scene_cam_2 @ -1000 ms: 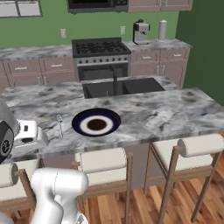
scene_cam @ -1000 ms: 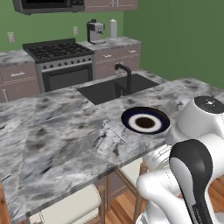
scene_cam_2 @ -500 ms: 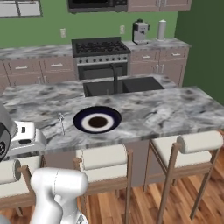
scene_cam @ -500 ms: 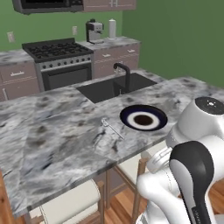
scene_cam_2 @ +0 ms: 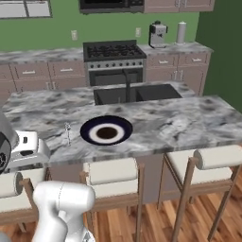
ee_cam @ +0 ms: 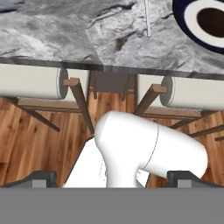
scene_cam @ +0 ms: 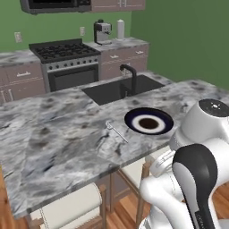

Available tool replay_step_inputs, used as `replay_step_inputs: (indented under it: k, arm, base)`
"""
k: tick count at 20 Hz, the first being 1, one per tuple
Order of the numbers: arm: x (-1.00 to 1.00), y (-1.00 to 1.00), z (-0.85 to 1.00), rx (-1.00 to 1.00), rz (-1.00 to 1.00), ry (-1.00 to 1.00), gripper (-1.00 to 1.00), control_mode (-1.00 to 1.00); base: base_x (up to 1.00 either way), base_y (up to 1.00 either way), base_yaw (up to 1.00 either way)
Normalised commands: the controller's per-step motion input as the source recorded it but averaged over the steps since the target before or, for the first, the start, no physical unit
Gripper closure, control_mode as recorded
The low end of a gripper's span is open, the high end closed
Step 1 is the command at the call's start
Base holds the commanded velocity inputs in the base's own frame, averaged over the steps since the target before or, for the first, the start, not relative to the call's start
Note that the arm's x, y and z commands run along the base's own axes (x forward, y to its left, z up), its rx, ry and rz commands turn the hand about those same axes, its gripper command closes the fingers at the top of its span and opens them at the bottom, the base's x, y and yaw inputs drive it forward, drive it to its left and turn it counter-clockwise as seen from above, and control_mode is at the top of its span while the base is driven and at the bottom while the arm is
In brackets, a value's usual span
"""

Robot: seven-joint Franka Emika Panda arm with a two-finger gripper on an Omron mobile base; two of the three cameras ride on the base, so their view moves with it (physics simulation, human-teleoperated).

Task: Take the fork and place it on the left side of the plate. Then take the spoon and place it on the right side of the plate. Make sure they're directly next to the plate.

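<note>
End effector (ee_cam: 112,177): two dark fingertips (ee_cam: 40,178) sit wide apart at the bottom of the hand view, jaws spread, nothing between them. It hangs short of the tabletop (ee_cam: 65,39) edge, above the stools (ee_cam: 33,82) and wood floor (ee_cam: 26,140).

Ahead of the end effector, past the tabletop edge: the fork (ee_cam: 147,17), a thin silvery line, its far end cut off by the frame. Just to its right, the plate (ee_cam: 202,22), only partly in frame. Base views show the fork (scene_cam: 117,132) lying flat on the marble beside the plate (scene_cam: 149,121) but not touching it; prongs too small to resolve (scene_cam_2: 68,133).

Beyond the plate (scene_cam_2: 106,130): black sink (scene_cam_2: 136,93) with faucet. Farther: stove (scene_cam_2: 113,51), coffee machine (scene_cam_2: 157,34). No legible writing or labels anywhere.
</note>
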Motion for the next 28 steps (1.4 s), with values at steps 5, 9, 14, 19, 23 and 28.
replay_step_inputs:
  k: [5,9,14,19,23,28]
  arm:
    - [0.00,0.00,0.00,0.00,0.00,0.00,-1.00,1.00]
    - [0.00,0.00,0.00,0.00,0.00,0.00,-1.00,1.00]
    - [0.00,0.00,0.00,0.00,0.00,0.00,-1.00,1.00]
    - [0.00,0.00,0.00,0.00,0.00,0.00,-1.00,1.00]
    - [0.00,0.00,0.00,0.00,0.00,0.00,-1.00,1.00]
    - [0.00,0.00,0.00,0.00,0.00,0.00,-1.00,1.00]
  base:
    - [-0.03,-0.74,0.13]
    - [-0.34,-0.77,0.11]
    - [-0.65,-0.06,0.13]
    - [-0.52,0.73,0.13]
    - [-0.18,1.00,0.15]
    - [0.00,1.00,0.13]
